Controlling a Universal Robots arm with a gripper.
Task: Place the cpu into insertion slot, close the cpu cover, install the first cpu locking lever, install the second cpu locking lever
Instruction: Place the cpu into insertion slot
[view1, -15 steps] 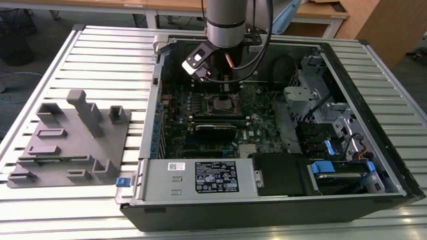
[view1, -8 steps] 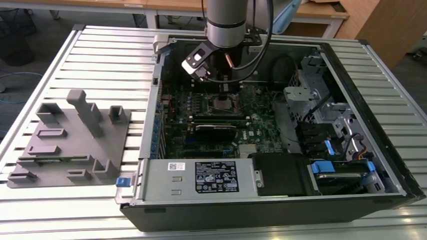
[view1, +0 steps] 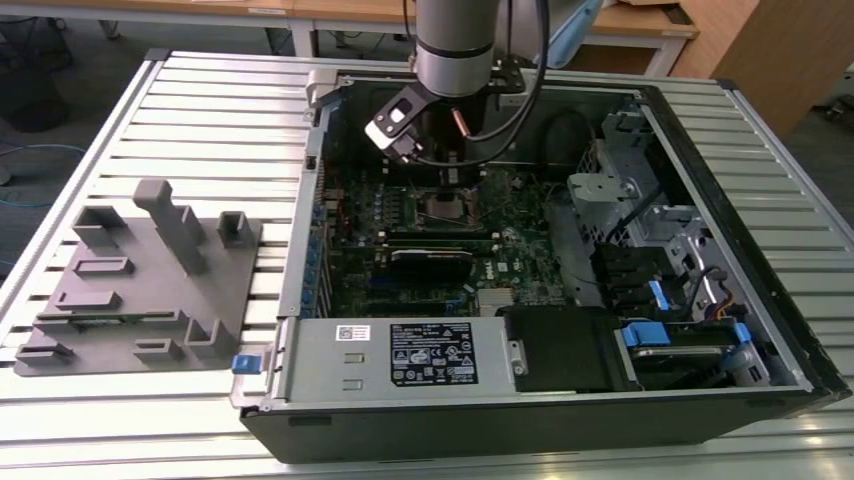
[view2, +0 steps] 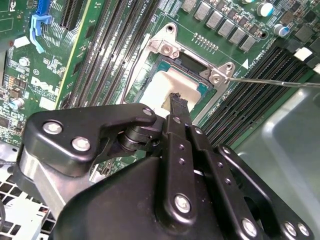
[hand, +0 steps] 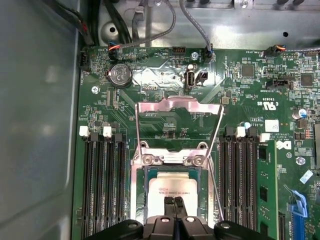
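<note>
The cpu (hand: 170, 186), a flat silver-grey square, lies in the insertion slot (hand: 137, 192) on the green board. In the second wrist view the cpu (view2: 161, 86) looks pale below the fingertips. My gripper (hand: 175, 204) hangs just over the cpu's near edge, its black fingers (view2: 178, 106) pressed together with nothing between them. The cpu cover (hand: 180, 105), a thin silver frame, stands swung up behind the slot on its hinge. A thin locking lever (view2: 280, 82) sticks out sideways from the socket corner, unlatched. In the exterior view the gripper (view1: 449, 170) is low inside the case above the slot (view1: 447, 208).
Long black memory slots (hand: 102, 180) flank the socket on both sides. The open computer case (view1: 561, 425) lies on a slatted metal table, with drive bays and cables at the exterior view's right. A grey fixture block (view1: 140, 285) sits on the table at the exterior view's left.
</note>
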